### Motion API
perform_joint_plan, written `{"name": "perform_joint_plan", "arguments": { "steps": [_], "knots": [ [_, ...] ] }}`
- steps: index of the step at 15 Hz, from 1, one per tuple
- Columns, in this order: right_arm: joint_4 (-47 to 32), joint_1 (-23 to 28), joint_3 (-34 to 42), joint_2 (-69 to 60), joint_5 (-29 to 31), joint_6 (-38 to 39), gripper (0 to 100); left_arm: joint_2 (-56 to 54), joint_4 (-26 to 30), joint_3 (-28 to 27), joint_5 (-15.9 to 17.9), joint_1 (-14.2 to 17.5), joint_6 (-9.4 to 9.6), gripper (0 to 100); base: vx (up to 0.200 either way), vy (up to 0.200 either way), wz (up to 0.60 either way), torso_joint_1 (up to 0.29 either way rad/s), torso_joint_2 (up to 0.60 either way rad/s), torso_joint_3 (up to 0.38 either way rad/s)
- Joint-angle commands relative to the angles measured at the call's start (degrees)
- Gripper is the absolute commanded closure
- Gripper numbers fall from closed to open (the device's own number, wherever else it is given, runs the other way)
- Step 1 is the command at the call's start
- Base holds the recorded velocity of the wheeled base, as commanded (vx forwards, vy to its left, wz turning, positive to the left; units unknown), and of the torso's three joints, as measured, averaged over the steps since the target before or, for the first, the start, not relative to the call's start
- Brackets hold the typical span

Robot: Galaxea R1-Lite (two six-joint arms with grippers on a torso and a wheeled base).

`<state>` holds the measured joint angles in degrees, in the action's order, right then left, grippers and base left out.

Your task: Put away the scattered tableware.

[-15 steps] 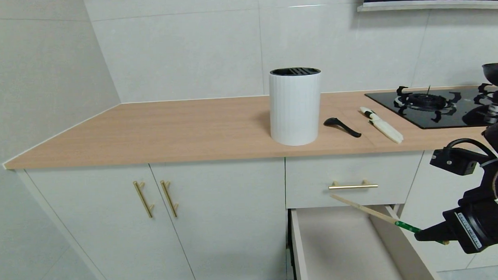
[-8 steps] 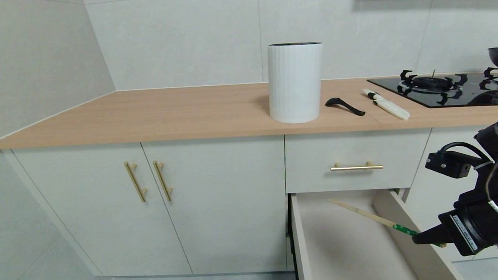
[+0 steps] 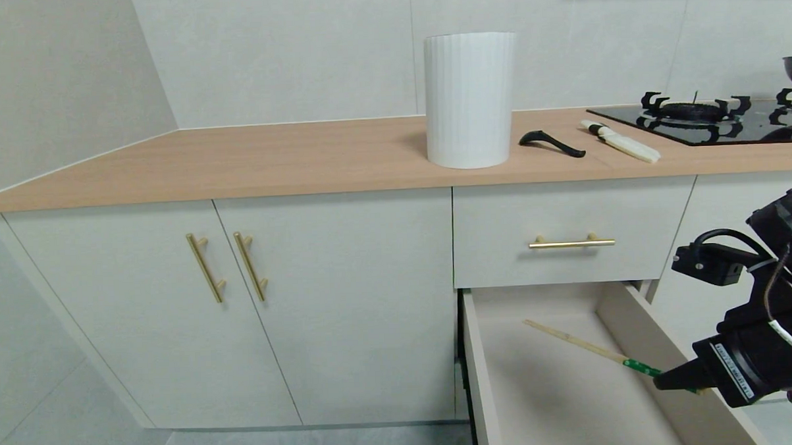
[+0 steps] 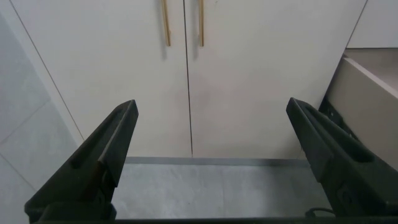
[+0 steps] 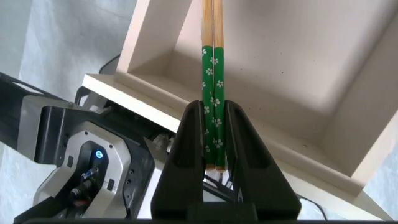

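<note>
Lowering with the torso, I keep the right gripper (image 3: pixel 665 381) clamped on the chopsticks (image 3: pixel 585 347). Their tips, ahead of the fingers, have dropped into the open drawer (image 3: pixel 613 320). I judge release is near. The left gripper (image 4: pixel 211 112) hangs spread and empty.

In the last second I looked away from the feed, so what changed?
The camera sank, shifting the whole view. The right gripper, shut on the chopsticks, came down too: their tips went from before the closed drawer front to inside the open drawer. The white holder, black spoon and white knife stayed on the counter.
</note>
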<state>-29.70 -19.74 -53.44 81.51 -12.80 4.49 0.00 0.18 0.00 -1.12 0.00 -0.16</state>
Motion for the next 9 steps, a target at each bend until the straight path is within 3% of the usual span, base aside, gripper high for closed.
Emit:
{"name": "perform_joint_plan", "arguments": {
  "steps": [1,4,9],
  "knots": [
    [0.1,0.0,-0.2,0.7,0.0,0.1,100,0.0,0.0,0.0,0.0,0.0,-0.02,0,0.0,0.0,0.0,0.0,0.0,0.0],
    [3.9,-0.1,0.6,3.7,0.0,0.2,100,0.0,0.0,0.0,0.0,0.0,-0.02,0,0.0,0.0,0.0,0.0,0.0,0.0],
    [18.2,-0.8,1.0,23.8,0.5,6.3,100,0.0,0.0,0.0,0.0,0.0,-0.02,0,0.0,0.0,0.0,0.0,0.0,0.0]
  ]
}}
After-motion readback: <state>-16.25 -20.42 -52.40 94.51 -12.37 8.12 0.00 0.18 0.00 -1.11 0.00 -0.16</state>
